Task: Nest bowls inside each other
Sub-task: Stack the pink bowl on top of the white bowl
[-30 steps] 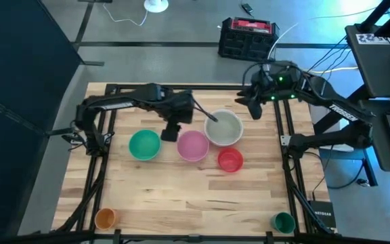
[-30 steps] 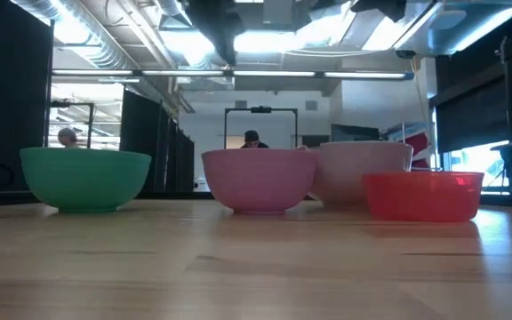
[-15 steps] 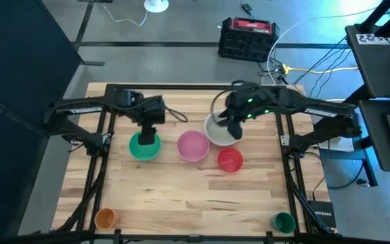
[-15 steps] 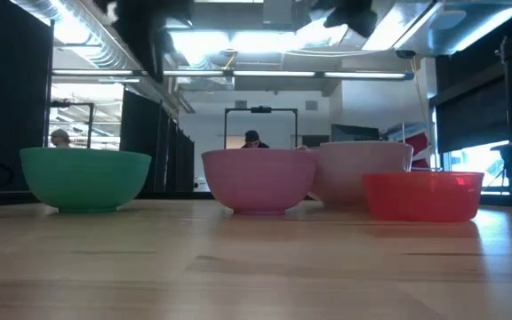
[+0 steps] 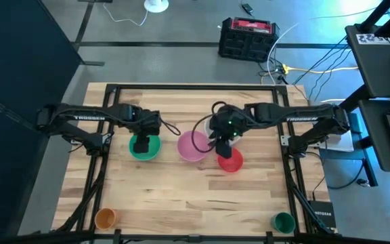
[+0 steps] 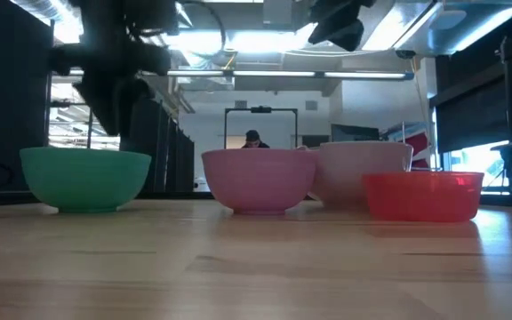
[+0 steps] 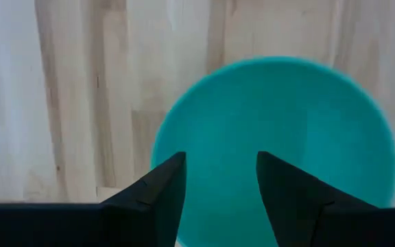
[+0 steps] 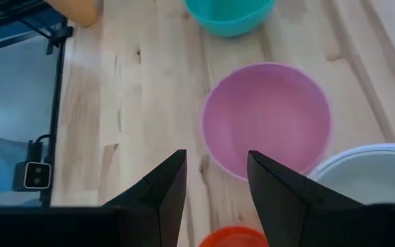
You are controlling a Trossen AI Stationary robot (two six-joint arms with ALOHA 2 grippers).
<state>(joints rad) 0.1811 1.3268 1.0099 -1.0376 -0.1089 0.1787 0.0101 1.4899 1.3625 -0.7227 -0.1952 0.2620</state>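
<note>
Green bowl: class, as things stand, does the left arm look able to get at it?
Probably yes. The left gripper hangs open right above the green bowl, which stands alone on the table with nothing inside it. The pink bowl sits apart to one side.

smooth plastic bowls (image 6: 258, 180); matt wooden table (image 5: 181, 196).

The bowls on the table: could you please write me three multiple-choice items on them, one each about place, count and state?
1. The left tool is above which bowl?
A green
B red
C white

2. How many bowls stand in the row?
A two
B four
C six

3. The pink bowl is
A stacked inside another
B tipped over
C upright and empty

Answers:
1 A, the left wrist view looks down into the green bowl.
2 B, green, pink bowl, white bowl, red bowl.
3 C, the right wrist view shows it bare inside.
</note>
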